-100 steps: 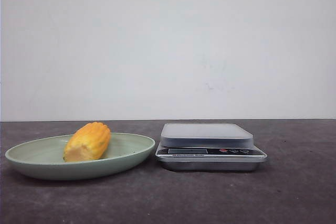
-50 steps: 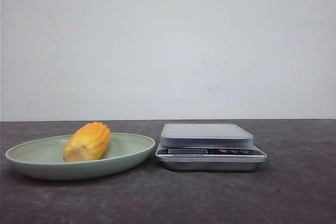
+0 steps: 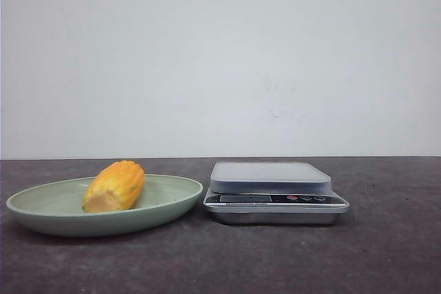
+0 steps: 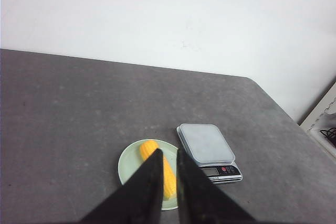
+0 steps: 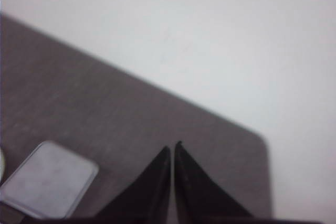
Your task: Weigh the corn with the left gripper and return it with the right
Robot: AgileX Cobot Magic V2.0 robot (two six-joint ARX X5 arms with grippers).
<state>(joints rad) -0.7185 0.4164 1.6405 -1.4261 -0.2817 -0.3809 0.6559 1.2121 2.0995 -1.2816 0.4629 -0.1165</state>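
The corn [image 3: 115, 186] is a stubby yellow-orange cob lying in a pale green plate [image 3: 41, 206] at the left of the table, its paler cut end towards the camera. A silver kitchen scale [image 3: 272, 178] with nothing on it stands just right of the plate. Neither arm shows in the front view. In the left wrist view my left gripper [image 4: 169, 151] hangs high above the plate [image 4: 128, 167], its fingers a narrow gap apart and empty, with the corn [image 4: 147, 148] seen between them. My right gripper [image 5: 171, 146] is shut and empty, high over the table beyond the scale [image 5: 47, 184].
The table is dark grey and a white wall stands behind it. In the left wrist view the table's far right corner [image 4: 252, 82] is rounded, and white furniture [image 4: 323, 116] stands beyond that edge.
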